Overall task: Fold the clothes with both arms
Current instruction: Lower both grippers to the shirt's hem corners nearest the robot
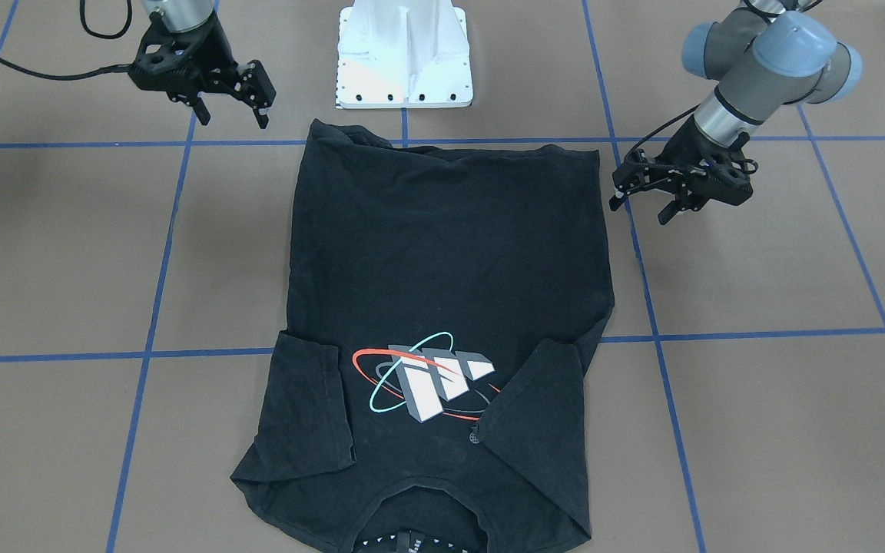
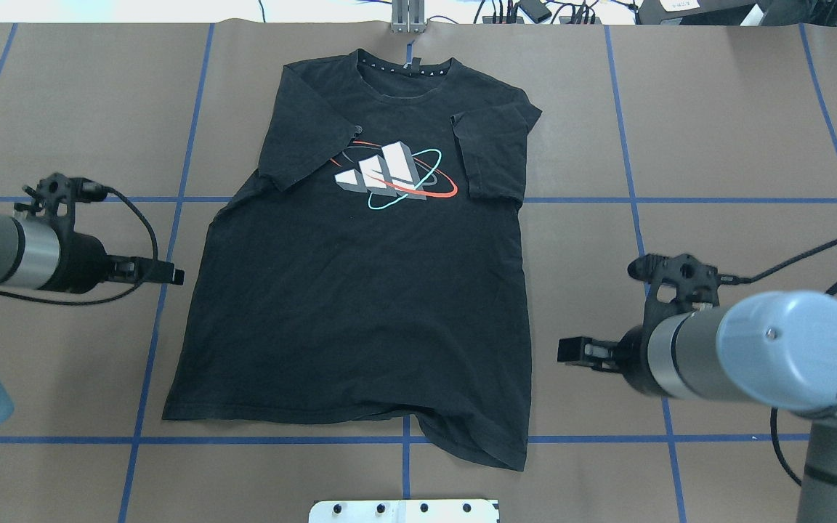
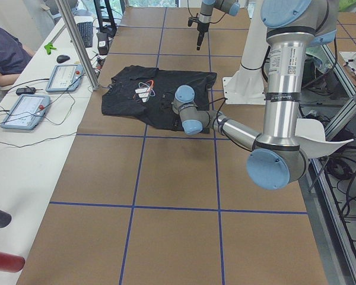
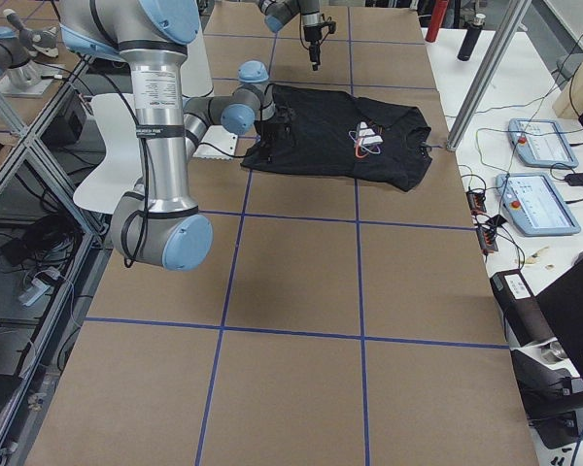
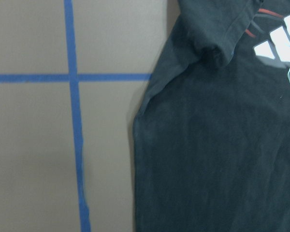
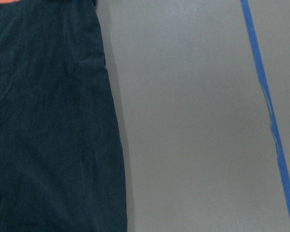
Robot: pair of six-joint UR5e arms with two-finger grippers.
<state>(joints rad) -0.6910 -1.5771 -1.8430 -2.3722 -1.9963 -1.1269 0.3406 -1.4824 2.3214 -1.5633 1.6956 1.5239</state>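
The black T-shirt (image 1: 450,246) lies flat and logo-up at frame centre, with both sleeves folded in over the chest. The left gripper (image 1: 640,211), just right of it, and the right gripper (image 1: 233,117), at upper left, hang with fingers spread, holding nothing. The hem corner at top left is rumpled, so a pinch there may catch only one layer or drag the cloth askew. The table (image 1: 757,430) is brown, gridded with blue tape. The side view shows a seated person (image 3: 3,56) at upper left beside teach pendants (image 3: 25,111).

Robot lab: tape-gridded table (image 3: 166,178), teach pendants (image 3: 25,111)
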